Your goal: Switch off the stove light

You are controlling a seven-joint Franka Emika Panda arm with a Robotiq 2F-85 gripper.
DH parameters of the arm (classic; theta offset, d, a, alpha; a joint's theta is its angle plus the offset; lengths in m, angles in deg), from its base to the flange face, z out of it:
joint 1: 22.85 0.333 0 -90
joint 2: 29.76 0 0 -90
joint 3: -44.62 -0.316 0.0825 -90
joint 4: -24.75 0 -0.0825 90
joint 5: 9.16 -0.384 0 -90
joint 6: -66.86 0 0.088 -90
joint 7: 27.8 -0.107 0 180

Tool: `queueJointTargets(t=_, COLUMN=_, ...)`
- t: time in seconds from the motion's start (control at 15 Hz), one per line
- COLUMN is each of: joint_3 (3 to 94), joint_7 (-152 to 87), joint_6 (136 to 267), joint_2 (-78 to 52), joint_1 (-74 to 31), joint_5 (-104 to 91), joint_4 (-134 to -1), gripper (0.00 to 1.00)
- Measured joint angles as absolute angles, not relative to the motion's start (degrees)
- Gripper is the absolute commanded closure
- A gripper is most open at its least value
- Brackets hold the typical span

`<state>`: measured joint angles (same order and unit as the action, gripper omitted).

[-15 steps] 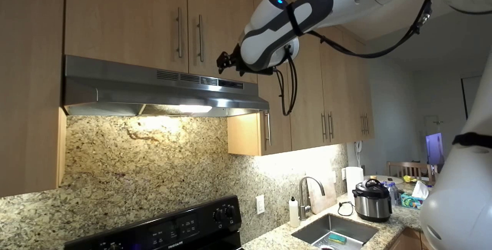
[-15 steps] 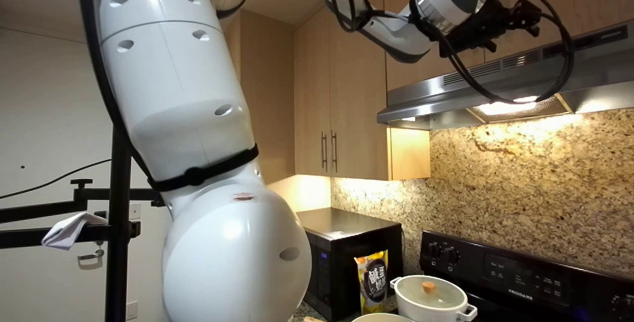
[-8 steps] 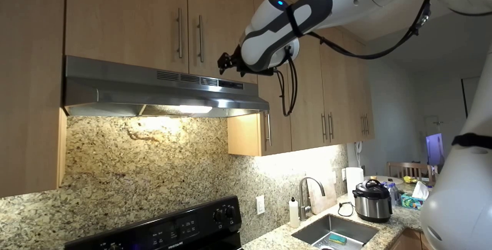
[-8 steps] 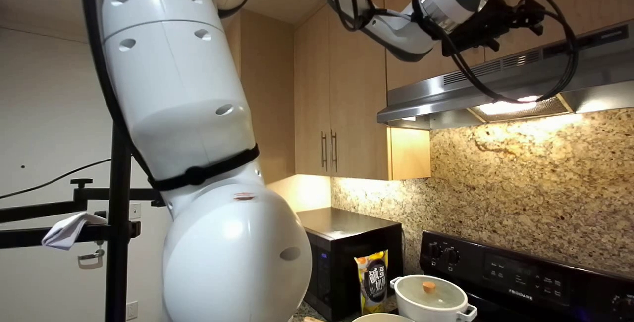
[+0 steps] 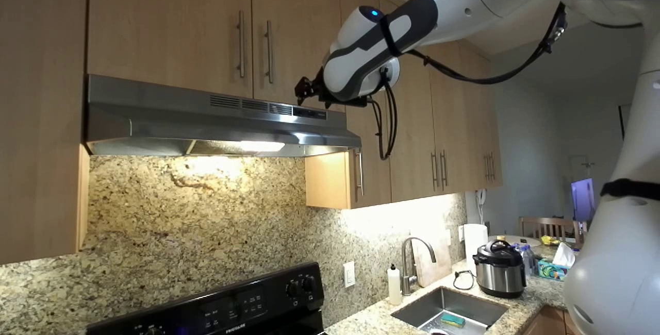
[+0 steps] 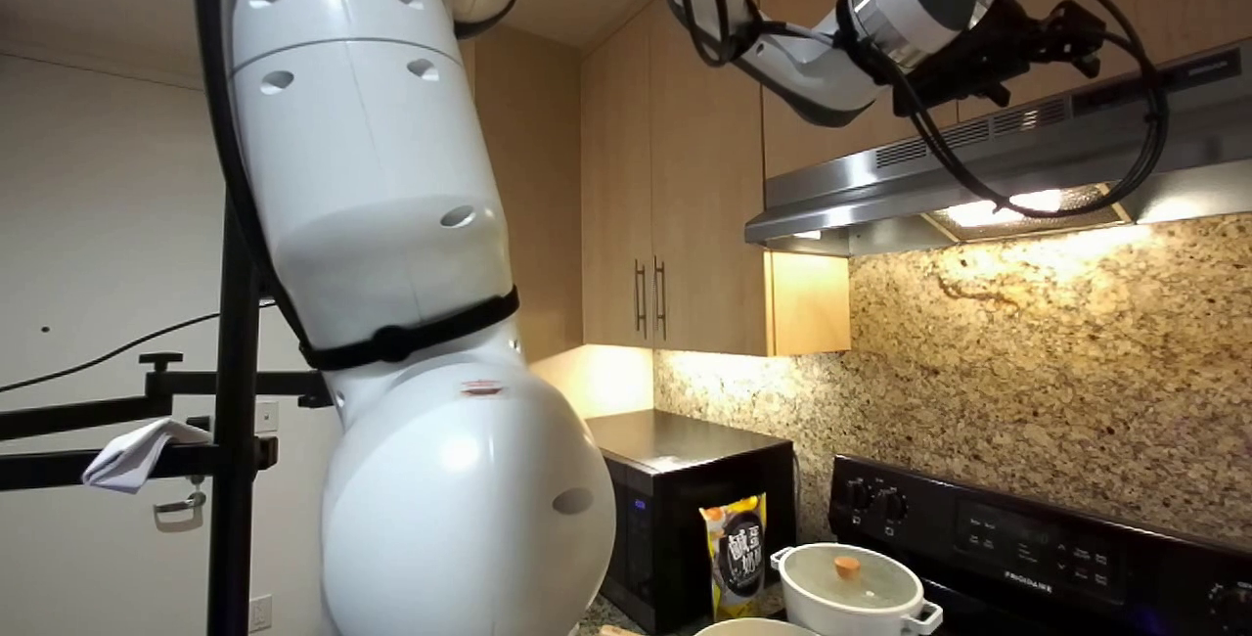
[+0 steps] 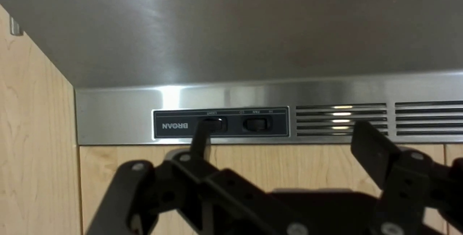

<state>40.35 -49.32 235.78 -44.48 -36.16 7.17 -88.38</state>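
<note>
The stove light is lit under the steel range hood, seen in both exterior views (image 5: 262, 146) (image 6: 988, 213). In the wrist view, upside down, the hood's dark control panel (image 7: 176, 132) carries the light switch (image 7: 218, 124), labelled LIGHT, and the fan switch (image 7: 257, 124). My gripper (image 7: 282, 128) is open with nothing between its fingers. Its left fingertip overlaps the left part of the light switch; whether it touches cannot be told. The right fingertip is over the vent slots. In both exterior views the gripper (image 5: 312, 95) (image 6: 1045, 73) is just above the hood's control strip.
The hood (image 5: 196, 123) juts out below the wooden cabinets (image 5: 170, 26). Cabinet handles (image 5: 269, 51) stick out nearby. Cables (image 6: 1154, 127) loop below the wrist. The stove (image 6: 1037, 558) stands below, with a lidded white pot (image 6: 841, 607).
The gripper has moved down toward the hood's control strip, mostly in the last half second, and shifted slightly right in both exterior views. It stays open. The light stays lit.
</note>
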Motion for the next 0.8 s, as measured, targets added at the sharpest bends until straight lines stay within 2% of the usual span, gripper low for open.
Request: queueJointTargets(t=0.8, joint_3=44.71, joint_7=-46.73, joint_6=235.71, joint_2=-36.56, joint_1=-30.98, joint_5=-1.82, joint_4=-79.75, gripper=0.00)
